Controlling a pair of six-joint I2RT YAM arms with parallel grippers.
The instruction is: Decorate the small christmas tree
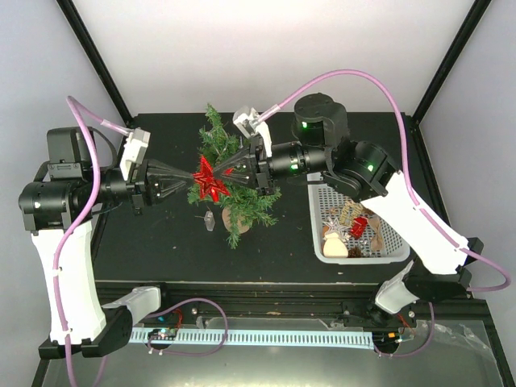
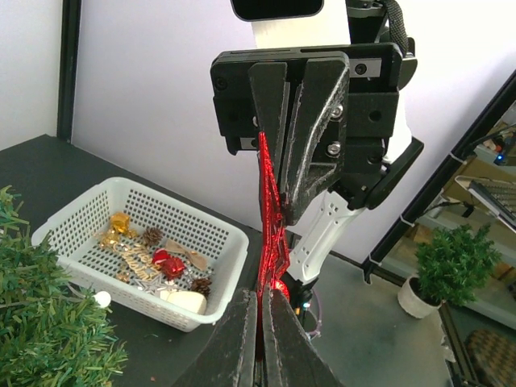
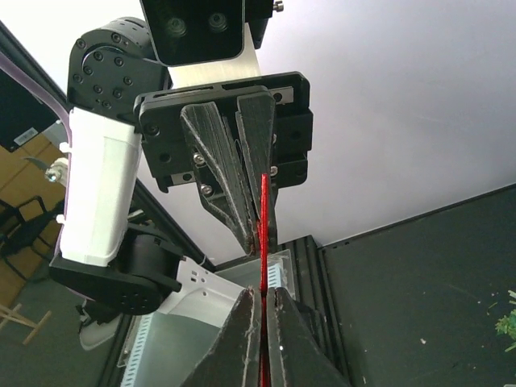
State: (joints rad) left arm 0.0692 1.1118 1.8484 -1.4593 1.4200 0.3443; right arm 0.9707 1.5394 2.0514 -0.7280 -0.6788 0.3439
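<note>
White perforated plastic basket [image 1: 316, 235] of trinkets sits at the black worktop's [image 1: 161, 242] near right. Mid-worktop is the bushy-needled small christmas tree [image 1: 242, 211]. Above it, left claw [image 1: 192, 179] and right claw [image 1: 234, 171] both pinch a flat, glittery red star [image 1: 211, 181].

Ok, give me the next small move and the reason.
Probably open the left gripper: it and the right gripper are both shut on the red star by the small christmas tree, so one must let go before it can be placed.
</note>
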